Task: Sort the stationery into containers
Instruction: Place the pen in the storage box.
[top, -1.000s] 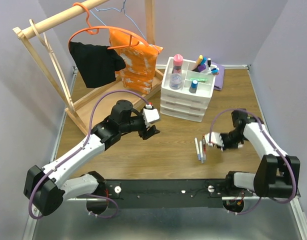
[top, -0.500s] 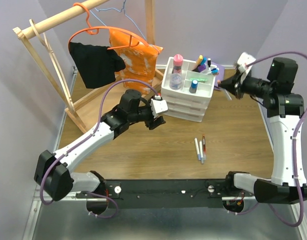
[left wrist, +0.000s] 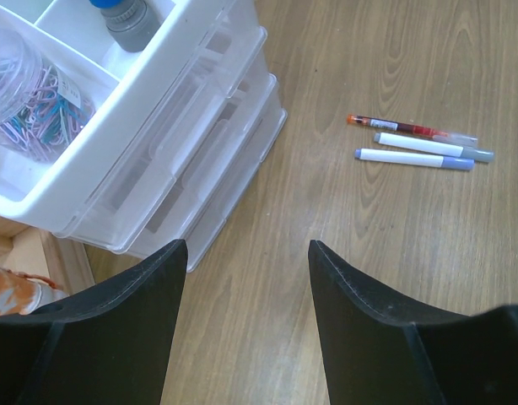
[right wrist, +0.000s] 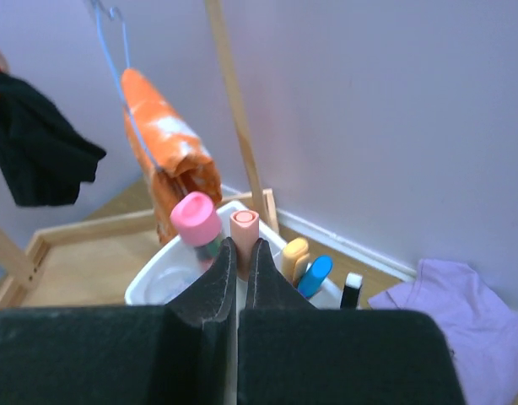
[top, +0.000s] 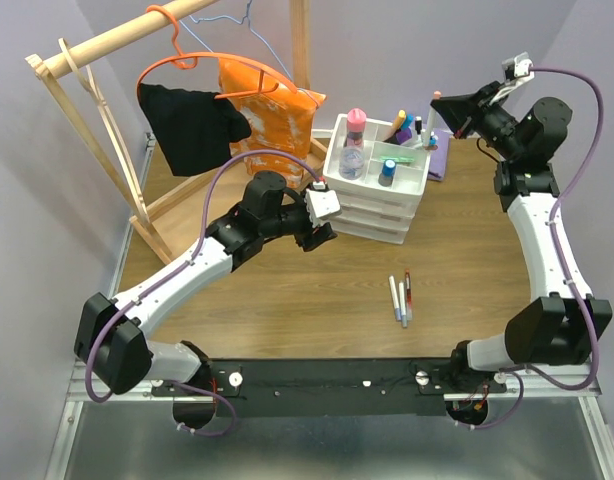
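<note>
The right gripper is pinched shut on a thin white pen with a pinkish cap, holding it in the air over the back right corner of the white drawer unit, close to the highlighters standing in its top tray. The left gripper hangs with its fingers apart and nothing between them, just off the unit's front left side. Three more pens lie side by side on the table in front of the unit, well apart from it

You see three pens on the counter, one pen held aloft, and two capped bottles in the tray.
</note>
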